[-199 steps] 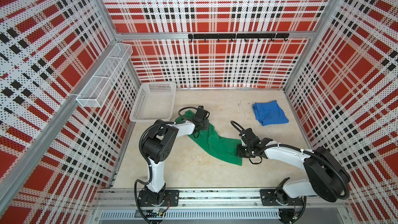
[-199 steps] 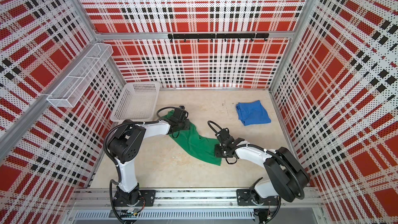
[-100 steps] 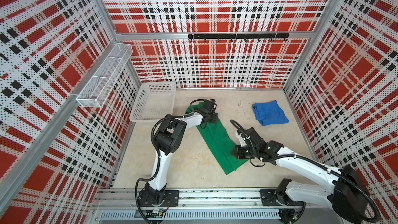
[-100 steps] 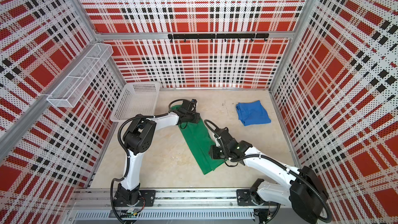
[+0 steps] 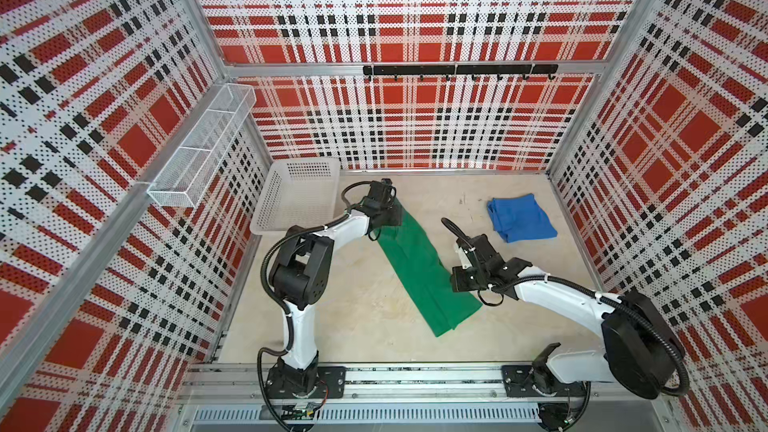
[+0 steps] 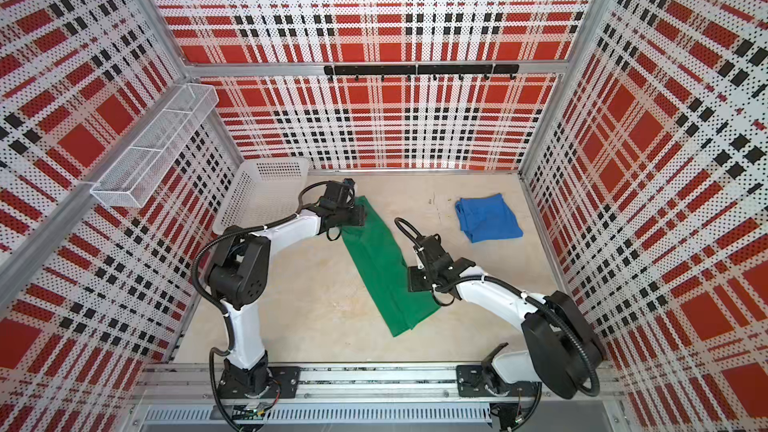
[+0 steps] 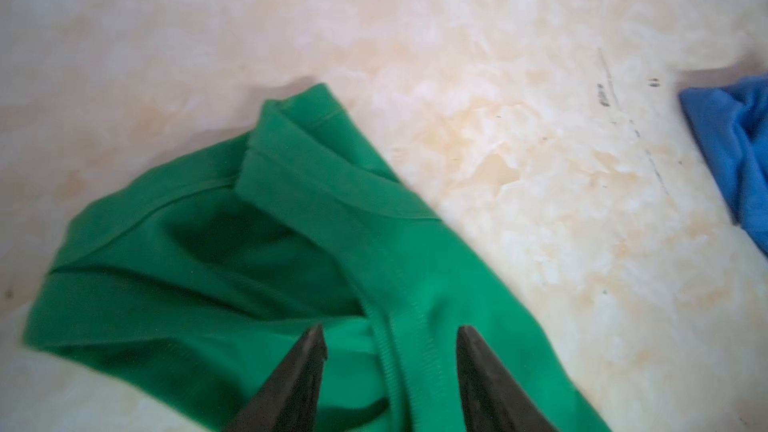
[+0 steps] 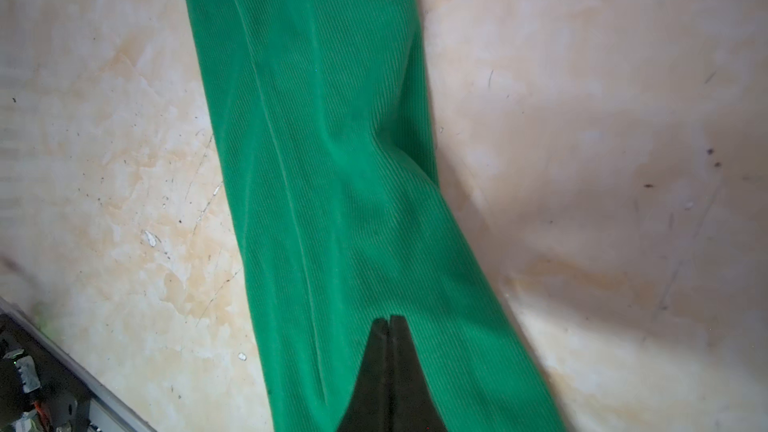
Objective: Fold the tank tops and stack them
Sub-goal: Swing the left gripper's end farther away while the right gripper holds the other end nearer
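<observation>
The green tank top [image 5: 419, 259] [image 6: 382, 268] lies as a long narrow strip running diagonally across the tabletop. My left gripper [image 7: 390, 330] hangs open over its far strap end [image 7: 291, 243], and a ribbed hem runs under the gap between the fingers. My right gripper [image 8: 390, 320] is shut, its tips together above the strip's near half [image 8: 332, 160], and no fabric shows between them. In both top views it sits at the strip's right edge [image 5: 461, 280] [image 6: 417, 280]. The blue tank top [image 5: 521, 218] [image 6: 488, 218] [image 7: 739, 139] lies folded at the back right, clear of both grippers.
A white perforated basket [image 5: 305, 162] stands at the back left, just beside the left arm. A wire shelf [image 5: 203, 147] hangs on the left wall and a black hook rail [image 5: 457, 70] on the back wall. The arms' base rail [image 5: 415, 376] borders the front.
The green tank top has gone from a curved strip to a straighter one. The left gripper rose over the far end; the right gripper shifted toward the front and closed fully.
</observation>
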You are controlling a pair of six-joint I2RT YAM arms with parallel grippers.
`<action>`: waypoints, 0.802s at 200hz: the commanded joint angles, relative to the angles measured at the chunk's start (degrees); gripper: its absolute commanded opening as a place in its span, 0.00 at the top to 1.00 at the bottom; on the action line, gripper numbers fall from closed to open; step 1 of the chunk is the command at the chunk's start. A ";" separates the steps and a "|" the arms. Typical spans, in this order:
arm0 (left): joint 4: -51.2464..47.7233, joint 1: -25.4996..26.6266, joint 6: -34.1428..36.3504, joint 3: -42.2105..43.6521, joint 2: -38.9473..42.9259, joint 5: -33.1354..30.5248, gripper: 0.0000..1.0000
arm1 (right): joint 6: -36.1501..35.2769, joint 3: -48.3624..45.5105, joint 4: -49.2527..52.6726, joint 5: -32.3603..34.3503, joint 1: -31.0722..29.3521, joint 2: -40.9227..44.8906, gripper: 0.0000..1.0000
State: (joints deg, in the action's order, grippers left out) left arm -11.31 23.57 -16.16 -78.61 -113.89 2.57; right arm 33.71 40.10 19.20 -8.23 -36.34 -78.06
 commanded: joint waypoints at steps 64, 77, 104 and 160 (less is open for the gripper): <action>1.61 0.59 -4.13 -6.96 -12.58 2.27 0.51 | 8.19 -7.28 -5.23 1.25 -5.05 -2.71 1.00; 0.58 0.75 -4.57 -10.21 -15.98 3.26 0.52 | 10.96 -9.27 -5.32 2.44 -6.98 -2.51 1.00; -1.81 1.60 -4.40 -16.49 -21.44 3.58 0.52 | 19.55 -12.12 -5.11 3.82 -13.20 -1.40 1.00; -4.07 1.89 -0.67 -23.88 -22.90 5.52 0.44 | 27.05 -11.38 -4.71 9.86 -18.79 7.89 0.94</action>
State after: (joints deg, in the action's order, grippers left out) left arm -11.66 25.56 -19.51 -102.19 -135.85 7.62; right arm 57.14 27.77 9.98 -2.28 -55.68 -74.22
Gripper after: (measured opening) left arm 0.523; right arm 0.049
